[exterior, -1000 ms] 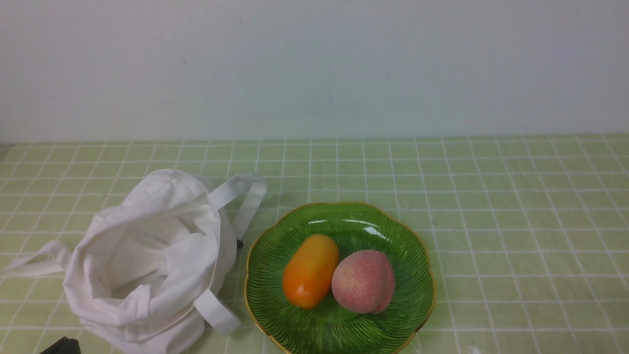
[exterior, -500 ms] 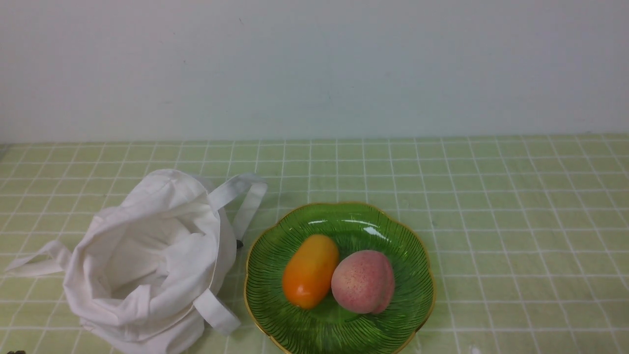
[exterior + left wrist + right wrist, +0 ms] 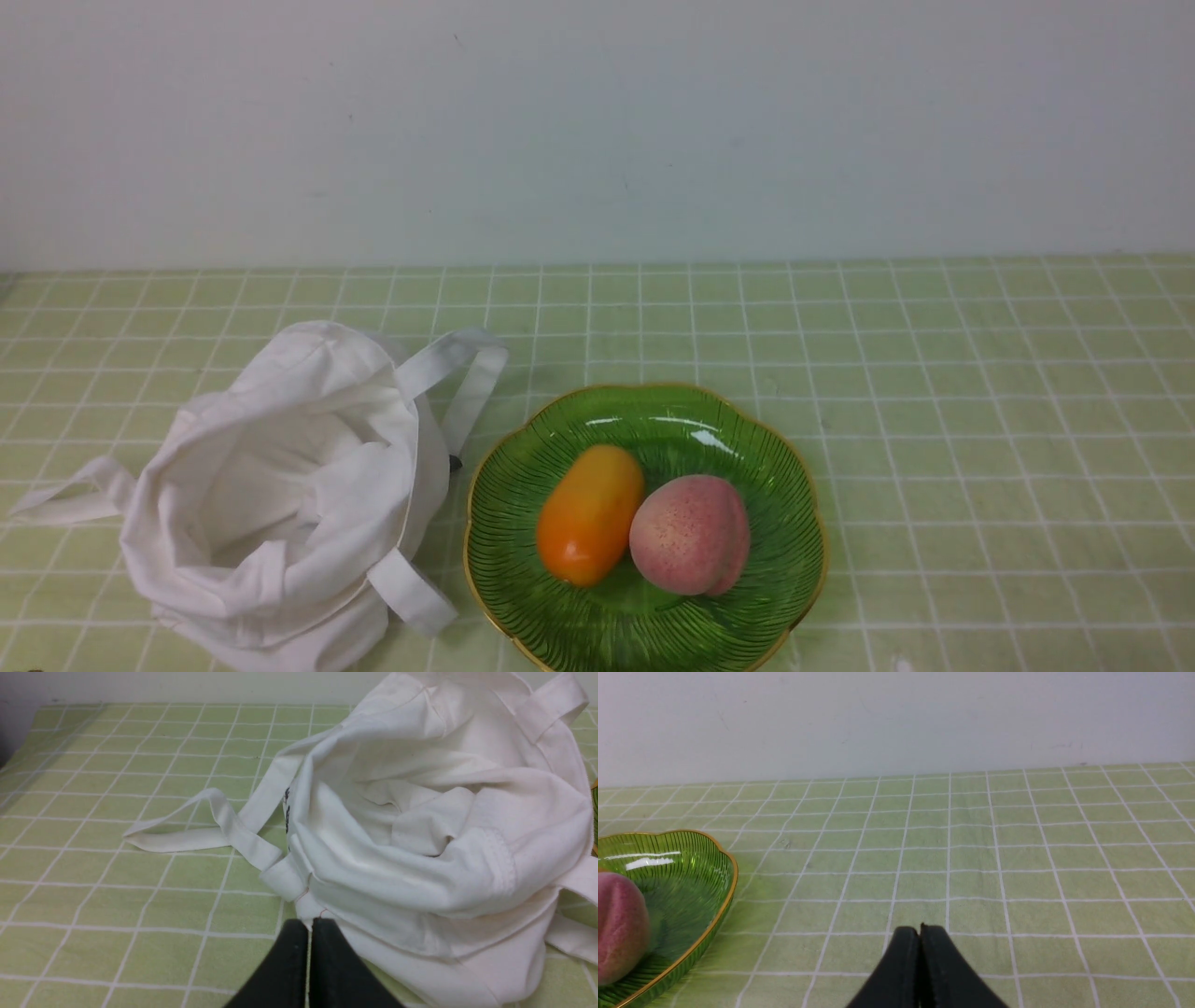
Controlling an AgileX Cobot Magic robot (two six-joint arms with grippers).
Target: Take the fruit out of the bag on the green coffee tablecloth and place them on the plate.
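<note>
Left gripper (image 3: 309,926): black fingers pressed together, nothing between them, tips close to the near seam of the bag (image 3: 434,826). Right gripper (image 3: 920,933): fingers likewise pressed together, empty, over bare cloth (image 3: 1017,858), well apart from the plate (image 3: 691,868).

Front view: neither gripper visible. It alone shows the whole layout. Bag (image 3: 280,485) slumped at left, mouth open toward the camera; plate (image 3: 775,457) just beside it at centre. Peach (image 3: 689,534) sits on the plate, touching an orange fruit (image 3: 590,513) on its left.

Left wrist view only: bag interior is crumpled fabric, no fruit seen inside; one strap (image 3: 187,833) lies flat on the cloth (image 3: 117,765); dark print on the bag's side, unreadable. Just a sliver of the plate's rim shows at the frame edge.

Right wrist view only: plate rim seen side-on, with part of the peach (image 3: 619,926) inside; orange fruit out of frame.

Versus one second ago: a dark arm part at the front view's lower left corner has gone from view. Bag, plate and both fruits unmoved.
</note>
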